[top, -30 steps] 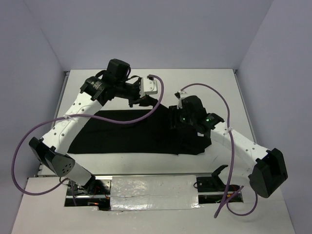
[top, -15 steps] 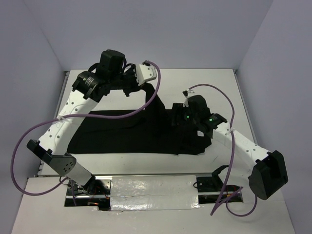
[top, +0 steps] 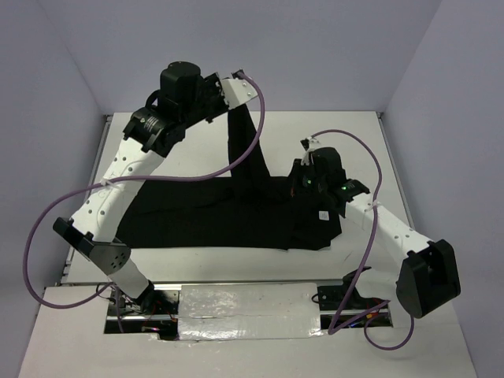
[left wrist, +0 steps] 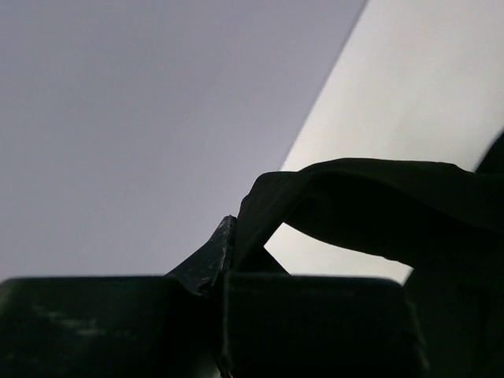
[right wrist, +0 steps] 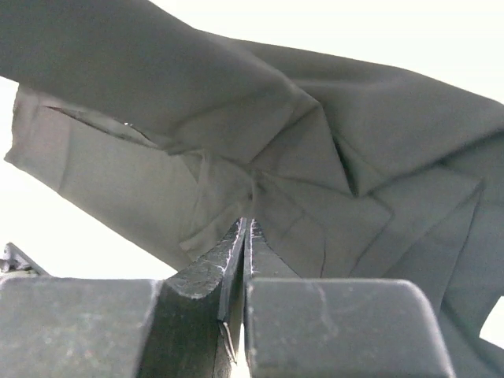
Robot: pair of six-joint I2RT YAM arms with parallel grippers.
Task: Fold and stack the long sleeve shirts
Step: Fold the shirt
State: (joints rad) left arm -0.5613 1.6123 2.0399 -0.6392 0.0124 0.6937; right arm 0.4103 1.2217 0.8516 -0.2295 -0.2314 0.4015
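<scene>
Black shirt [top: 213, 216] lies flat on the table [top: 346, 130], with bare surface beyond its far and right edges. My left gripper [top: 234, 109] holds one sleeve [top: 246, 146] raised.

Left wrist: jaws clamped on fabric.

Right wrist: my right gripper [right wrist: 245, 224] is closed, holding nothing, above the puckered shirt.

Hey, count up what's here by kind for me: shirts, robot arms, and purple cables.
Plain black soft-fabric long sleeve shirt: 1
White jointed robot arms: 2
Purple cables: 2
Total: 5
</scene>
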